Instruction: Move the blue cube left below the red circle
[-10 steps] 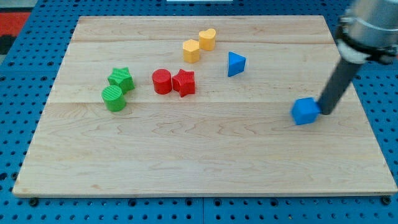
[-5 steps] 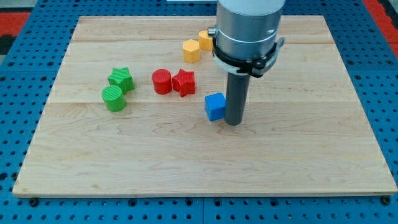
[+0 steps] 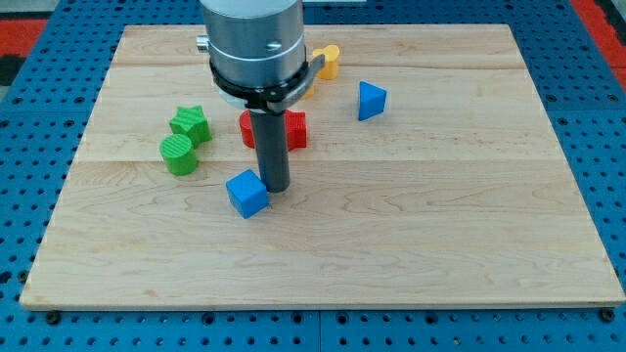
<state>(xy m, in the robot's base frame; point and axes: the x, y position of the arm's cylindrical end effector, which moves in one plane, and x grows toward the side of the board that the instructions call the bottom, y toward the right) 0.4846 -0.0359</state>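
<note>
The blue cube point(image 3: 247, 193) lies on the wooden board point(image 3: 391, 235), left of centre. My tip point(image 3: 276, 188) touches the cube's right side. The red circle point(image 3: 248, 128) sits above the cube, mostly hidden behind my rod. The red star point(image 3: 294, 129) is right beside the red circle, partly hidden too.
A green star point(image 3: 190, 124) and a green cylinder point(image 3: 179, 154) sit at the view's left. A blue triangle point(image 3: 370, 100) lies to the right of the red blocks. A yellow block point(image 3: 328, 61) shows near the top; the arm's body hides what is next to it.
My tip has pushed the blue cube from the board's right side leftward across the board, to a spot below the red circle. The other blocks have not moved.
</note>
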